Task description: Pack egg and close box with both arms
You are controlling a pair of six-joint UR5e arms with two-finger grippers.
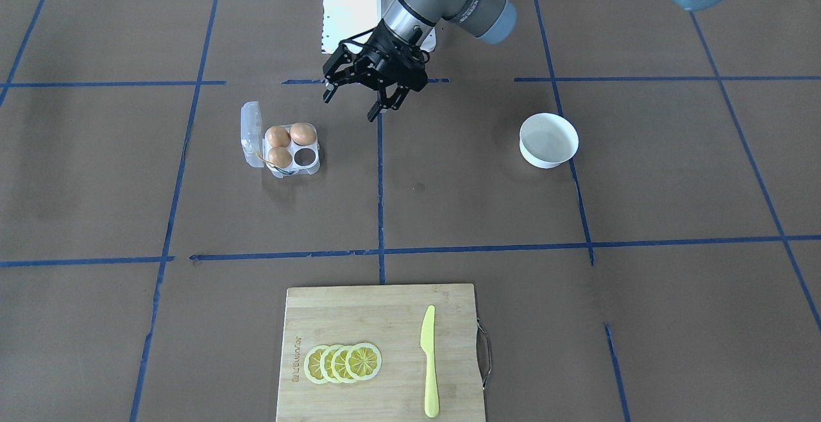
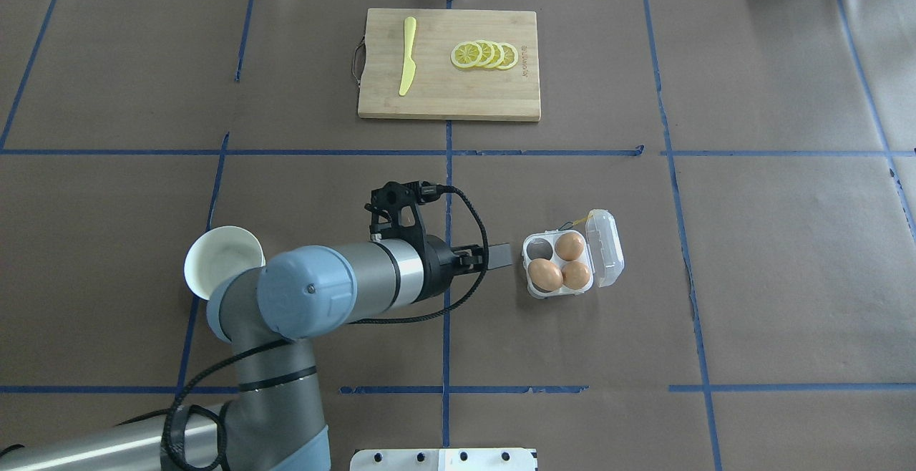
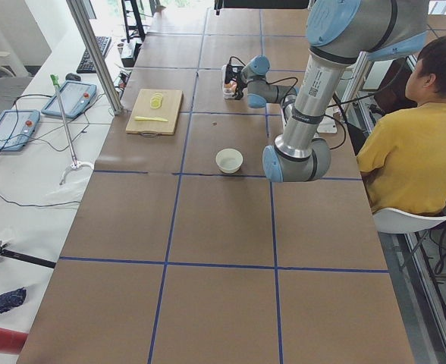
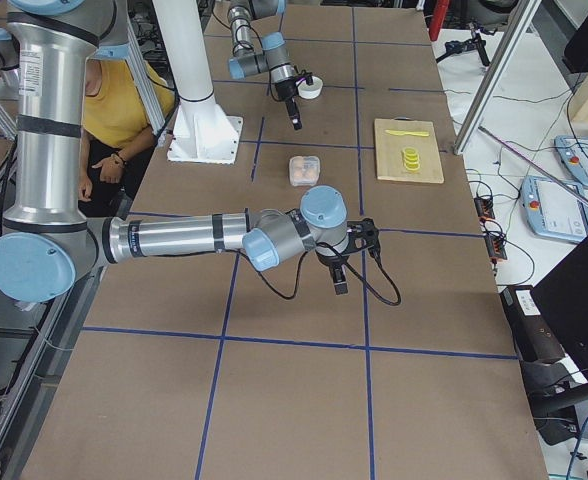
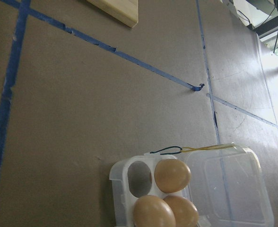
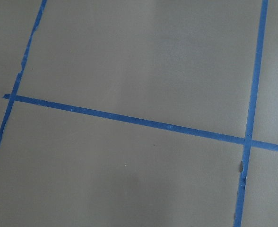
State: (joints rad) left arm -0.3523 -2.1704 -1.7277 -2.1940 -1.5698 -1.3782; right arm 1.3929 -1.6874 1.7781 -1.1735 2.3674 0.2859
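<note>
The clear four-cell box [image 1: 312, 167] lies open on the table, its lid [image 1: 251, 133] folded out flat. Three tan eggs [image 1: 278, 136] fill three cells; one cell [image 1: 306, 156] is empty. The box also shows in the overhead view [image 2: 531, 290] and the left wrist view [image 5: 117, 175]. My left gripper [image 1: 350, 106] is open and empty. It hovers above the table just beside the box's empty-cell side [image 2: 501, 256]. My right gripper [image 4: 340, 283] hangs over bare table, well away from the box; it is open.
A white bowl [image 1: 545, 160] stands empty on the left arm's side. A wooden cutting board [image 1: 359, 319] at the far edge carries lemon slices [image 1: 343, 363] and a yellow knife [image 1: 428, 361]. The white pedestal [image 1: 353, 5] stands behind the box. A seated person [image 3: 405, 159] is beside the table.
</note>
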